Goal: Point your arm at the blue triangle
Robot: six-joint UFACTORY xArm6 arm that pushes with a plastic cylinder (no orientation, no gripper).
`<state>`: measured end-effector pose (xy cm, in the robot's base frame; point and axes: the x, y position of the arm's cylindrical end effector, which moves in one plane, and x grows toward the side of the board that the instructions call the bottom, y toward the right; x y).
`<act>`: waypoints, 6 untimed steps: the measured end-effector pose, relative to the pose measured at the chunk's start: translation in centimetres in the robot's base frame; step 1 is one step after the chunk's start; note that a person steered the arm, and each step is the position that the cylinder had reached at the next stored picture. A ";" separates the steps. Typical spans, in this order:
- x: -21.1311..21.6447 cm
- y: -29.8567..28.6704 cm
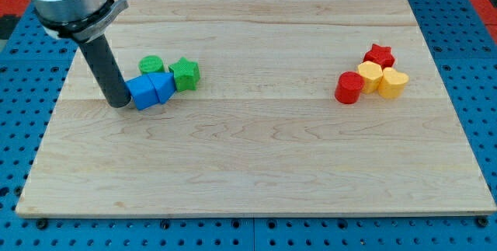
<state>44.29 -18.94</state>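
My tip [119, 104] rests on the board at the view's left, touching the left side of a blue cube [142, 93]. The blue triangle [163, 86] sits directly to the right of that cube, pressed against it. A green cylinder [151, 66] lies just above the two blue blocks. A green star [185, 73] is at the blue triangle's upper right, touching it.
At the view's right stands a second cluster: a red star [379, 54], a red cylinder [349, 88], a yellow block [370, 74] and a yellow heart-like block [393, 82]. The wooden board [256, 173] lies on a blue perforated table.
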 end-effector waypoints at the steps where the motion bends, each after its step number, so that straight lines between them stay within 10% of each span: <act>1: -3.1 2.2; 4: -8.7 2.6; 6: 4.8 6.1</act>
